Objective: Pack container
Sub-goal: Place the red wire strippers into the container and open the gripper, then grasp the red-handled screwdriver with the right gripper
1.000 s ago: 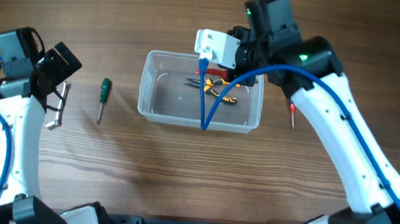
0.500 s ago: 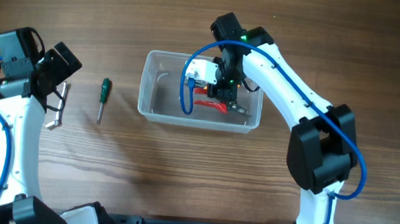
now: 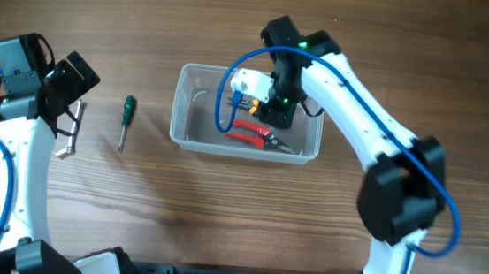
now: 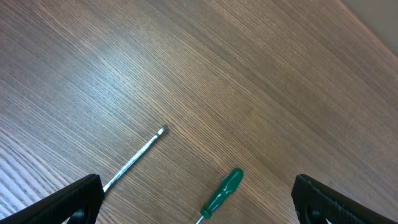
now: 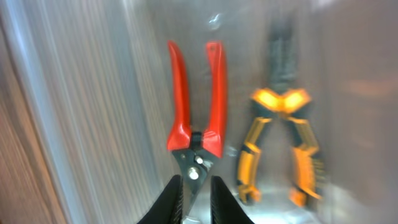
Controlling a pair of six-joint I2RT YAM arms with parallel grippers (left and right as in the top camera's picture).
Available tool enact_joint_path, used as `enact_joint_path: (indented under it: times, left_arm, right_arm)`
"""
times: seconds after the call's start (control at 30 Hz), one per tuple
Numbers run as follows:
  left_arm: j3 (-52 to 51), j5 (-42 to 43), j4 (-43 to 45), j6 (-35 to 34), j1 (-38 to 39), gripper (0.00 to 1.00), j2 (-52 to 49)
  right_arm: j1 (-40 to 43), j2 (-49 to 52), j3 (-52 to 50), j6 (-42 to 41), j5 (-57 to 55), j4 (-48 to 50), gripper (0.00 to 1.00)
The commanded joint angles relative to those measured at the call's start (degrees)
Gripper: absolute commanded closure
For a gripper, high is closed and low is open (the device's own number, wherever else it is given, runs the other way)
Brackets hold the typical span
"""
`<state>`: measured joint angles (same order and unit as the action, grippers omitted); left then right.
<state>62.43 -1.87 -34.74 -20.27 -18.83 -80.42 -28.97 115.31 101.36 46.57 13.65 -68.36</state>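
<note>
The clear plastic container point(image 3: 179, 127) stands mid-table. Inside it lie orange-handled pliers point(image 3: 255, 106) point(image 5: 280, 149) and red-handled pliers point(image 3: 253, 136) point(image 5: 194, 93). My right gripper point(image 3: 277, 115) point(image 5: 194, 193) reaches down into the container and is opening above the red pliers, which rest low by the floor. My left gripper point(image 3: 69, 131) point(image 4: 198, 208) is open and empty above the table, left of the container. A green-handled screwdriver point(image 3: 127, 109) point(image 4: 222, 193) lies on the table between its fingers in the left wrist view.
A thin metal rod point(image 4: 134, 158) lies on the wood to the left of the screwdriver. The right arm's blue cable point(image 3: 225, 100) loops over the container. Bare wooden table point(image 3: 220, 215) surrounds everything.
My right gripper came from above the container's far rim down into it with the red pliers, a long way down toward the floor. The left arm has not moved.
</note>
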Motion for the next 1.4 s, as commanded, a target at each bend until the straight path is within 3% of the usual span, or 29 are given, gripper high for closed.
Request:
enact_joint_path:
  times: [0.0,0.03,0.07,0.13,0.23,0.43,0.5,0.73,0.93,1.37]
  left_arm:
    - [1.29,-0.57,0.17,0.48,-0.31,0.00,0.00]
    - [1.29,-0.57,0.15,0.50,-0.31,0.00,0.00]
    - [1.29,-0.57,0.17,0.50,-0.31,0.00,0.00]
    - [1.29,-0.57,0.17,0.48,-0.31,0.00,0.00]
    - [1.29,-0.57,0.17,0.48,-0.31,0.00,0.00]
    - [1.29,-0.57,0.17,0.48,-0.31,0.00,0.00]
    - [1.29,-0.57,0.17,0.48,-0.31,0.00,0.00]
    - [1.29,-0.57,0.17,0.50,-0.31,0.00,0.00]
    - [1.29,-0.57,0.17,0.50,-0.31,0.00,0.00]
    - [1.29,-0.57,0.17,0.48,-0.31,0.00,0.00]
  right_arm:
    - [2.78,-13.33,4.61,-6.25,-6.91,4.17,0.71]
    - [4.74,-17.05,4.61,-7.45,-7.26,6.19,0.57]
    - [7.45,-20.02,4.61,-10.19,-7.23,8.15,0.51]
    - [19.82,-21.86,3.65,-25.42,-6.36,8.92,0.46]
    - [25.99,-19.34,-1.27,-35.89,-4.20,9.07,0.46]
    - [30.69,-8.41,-11.89,-44.26,-4.22,12.33,0.53]
    - [30.73,-4.00,-12.50,-47.15,-4.22,11.76,0.62]
    - [30.69,4.42,-12.52,-48.24,-6.38,11.56,0.59]
    - [30.67,4.94,-13.05,-47.06,-11.02,14.19,0.59]
    - [30.67,5.27,-21.94,-46.58,-9.79,21.14,0.58]
